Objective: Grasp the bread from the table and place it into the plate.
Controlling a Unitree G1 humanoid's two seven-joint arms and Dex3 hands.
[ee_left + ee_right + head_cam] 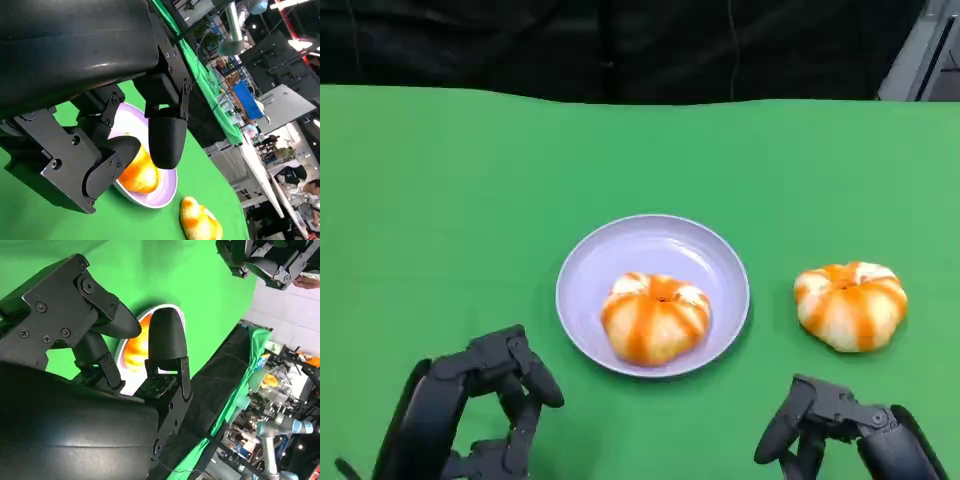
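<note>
One bread (655, 317) sitting in the lilac plate (605, 255), second bread (851, 304) on the green table (440, 200) just right of the plate, left hand (500, 405) empty with fingers apart, right hand (835, 425) low near the table edge, looks empty and unclenched, partly cropped.

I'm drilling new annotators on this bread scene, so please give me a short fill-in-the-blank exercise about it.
1. The bread on the plate lies in a plate whose colour is pale ____.
2. The bread on the table lies on the ____ cloth, nearer the robot's right hand.
3. The left hand holds ____.
4. The number of breads in the head view is ____.

Missing words: purple; green; nothing; two
</note>
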